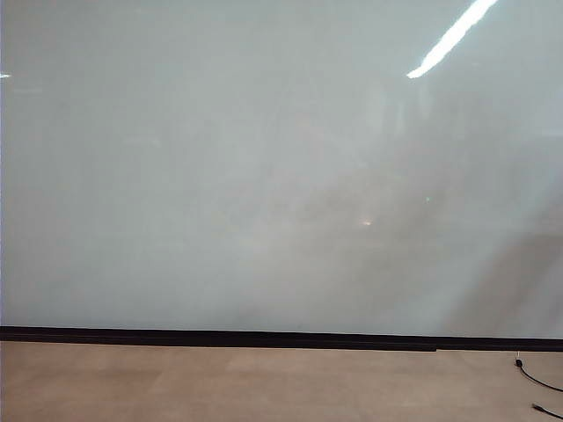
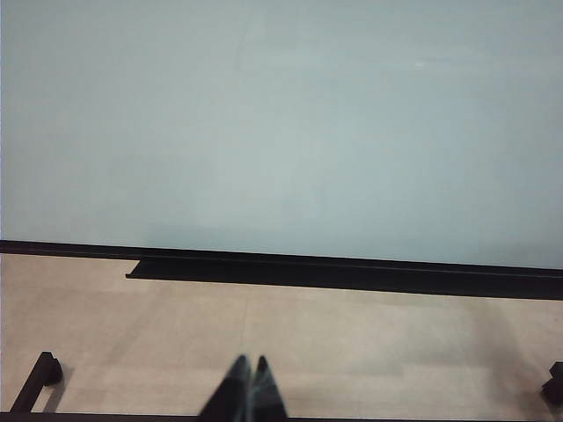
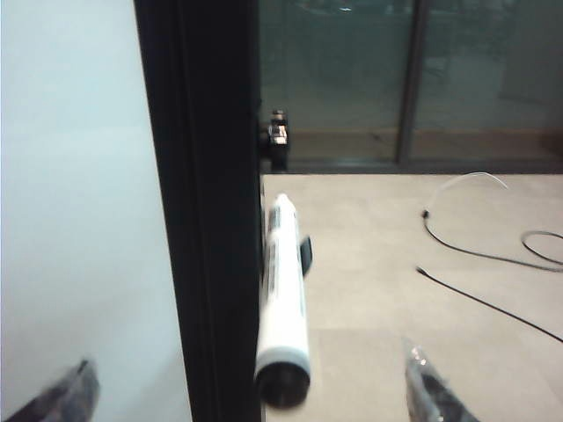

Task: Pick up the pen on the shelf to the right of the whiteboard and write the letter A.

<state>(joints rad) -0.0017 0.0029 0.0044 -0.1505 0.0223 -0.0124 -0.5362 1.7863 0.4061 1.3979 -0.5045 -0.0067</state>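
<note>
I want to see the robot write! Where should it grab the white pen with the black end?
Probably around the middle of the slim white pen, on its smooth round barrel. It lies along the whiteboard's black frame, black end toward the right gripper. That gripper's open fingers already stand on either side, so going straight ahead looks best. The left gripper, shut, is nowhere near it.

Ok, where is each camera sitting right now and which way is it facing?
Exterior: off the arms, facing the whiteboard square on, floor below; no arm shows.
Left wrist: low, facing the board's lower edge; the left pincer tips show, closed together.
Right wrist: at the board's right edge, looking along the pen on its holder; the right pincer fingers are spread wide around it.
Shared: all see the whiteboard and floor.
</note>
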